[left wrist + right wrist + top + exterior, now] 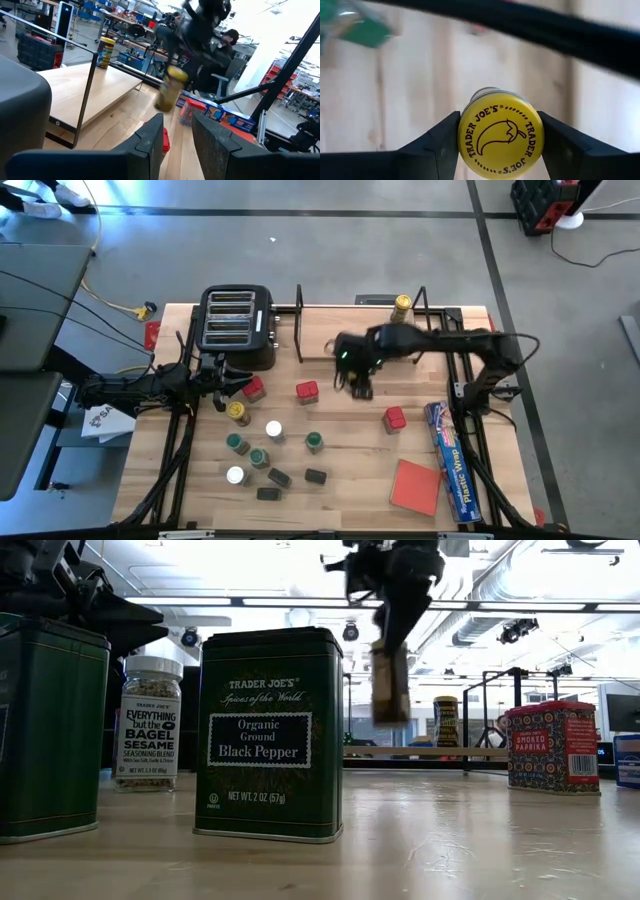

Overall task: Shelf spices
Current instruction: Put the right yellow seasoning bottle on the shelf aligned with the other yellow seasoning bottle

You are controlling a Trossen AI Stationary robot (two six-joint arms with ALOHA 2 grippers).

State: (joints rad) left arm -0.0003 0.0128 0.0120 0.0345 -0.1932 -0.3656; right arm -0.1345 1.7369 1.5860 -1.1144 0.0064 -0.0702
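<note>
My right gripper [360, 383] hangs over the table's middle, just in front of the shelf [299, 326], shut on a yellow-lidded spice jar [390, 682]. The shelf is a black wire rack with a wooden base board; one yellow-topped jar [402, 304] stands on it. The other spices stand on the table: red tins [307, 391] [394, 418], green-topped jars [313, 442], white-topped jars [273, 430] and small black ones [279, 477]. My left gripper [232, 385] waits open by the toaster, next to a red tin [255, 388] and a yellow-topped jar [238, 412]. My right gripper pinches the jar by its yellow lid [501, 132], one finger [440, 145] on each opposite side of the rim. The fingers come from above, pointing down. The jar hangs below them, lifted clear of the table [390, 682].
A black slotted toaster [237, 328] stands at the far left beside the shelf. A flat red pad [416, 485] and a long blue plastic-wrap box [450, 460] lie at the near right. Bare wood lies between the shelf and the red tins.
</note>
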